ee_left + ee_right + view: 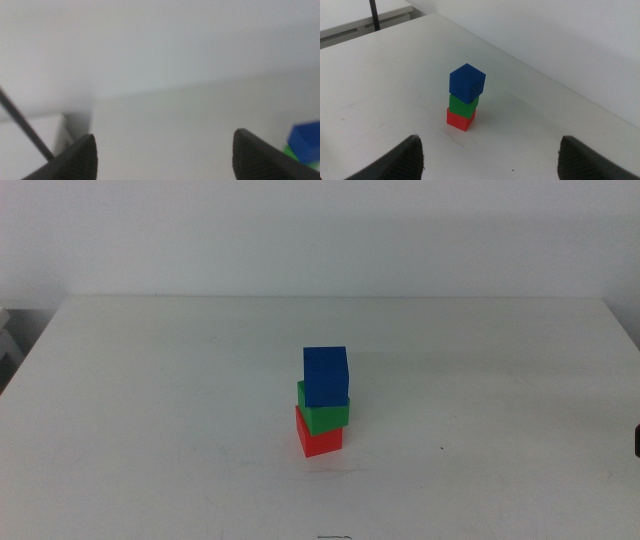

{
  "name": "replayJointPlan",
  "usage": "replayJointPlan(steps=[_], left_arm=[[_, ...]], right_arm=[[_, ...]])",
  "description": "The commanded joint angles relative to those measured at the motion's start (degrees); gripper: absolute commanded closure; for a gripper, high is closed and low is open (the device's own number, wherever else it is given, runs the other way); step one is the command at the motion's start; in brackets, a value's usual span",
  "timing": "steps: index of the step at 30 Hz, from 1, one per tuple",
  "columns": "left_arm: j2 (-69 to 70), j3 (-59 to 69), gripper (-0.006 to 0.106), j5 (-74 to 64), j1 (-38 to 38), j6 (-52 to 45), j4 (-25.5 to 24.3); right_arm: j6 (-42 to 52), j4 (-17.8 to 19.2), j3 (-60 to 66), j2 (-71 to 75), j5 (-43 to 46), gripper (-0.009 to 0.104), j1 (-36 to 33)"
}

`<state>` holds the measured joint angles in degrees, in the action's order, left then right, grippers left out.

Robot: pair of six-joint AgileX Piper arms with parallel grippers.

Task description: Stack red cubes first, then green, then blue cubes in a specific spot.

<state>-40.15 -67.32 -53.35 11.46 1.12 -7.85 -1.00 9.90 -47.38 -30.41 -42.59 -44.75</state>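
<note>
Three cubes stand stacked mid-table: the red cube (320, 442) at the bottom, the green cube (325, 415) on it, and the blue cube (326, 375) on top, turned slightly. The right wrist view shows the same stack: red (459, 120), green (462, 106), blue (467, 83). My right gripper (492, 160) is open and empty, well back from the stack. My left gripper (167, 160) is also open and empty. The blue cube (305, 140) and a sliver of green (295, 152) show at the edge of its view. Neither gripper touches a cube.
The white table (150, 430) ends at a pale wall behind. A dark sliver of the right arm (637, 440) shows at the picture's right edge. A thin dark rod (25, 130) crosses the left wrist view, and a dark pole (372, 15) stands beyond the table.
</note>
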Motion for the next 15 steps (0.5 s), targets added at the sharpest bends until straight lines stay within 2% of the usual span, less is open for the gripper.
replayJointPlan(steps=[1, 7, 15], left_arm=[[5.58, 2.80, 0.011, 8.60, -3.52, -1.89, 2.21], [16.56, 9.08, 0.011, 10.98, -4.74, -1.12, 3.86], [17.57, 19.35, 0.011, 15.58, -4.74, -0.55, 6.84]], right_arm=[[0.27, 1.24, -1.31, -0.26, 4.25, 0.001, 0.26], [0.27, 1.24, -1.31, -0.26, 4.25, 0.001, 0.26], [0.27, 1.24, -1.31, -0.26, 4.25, 0.001, 0.26]])
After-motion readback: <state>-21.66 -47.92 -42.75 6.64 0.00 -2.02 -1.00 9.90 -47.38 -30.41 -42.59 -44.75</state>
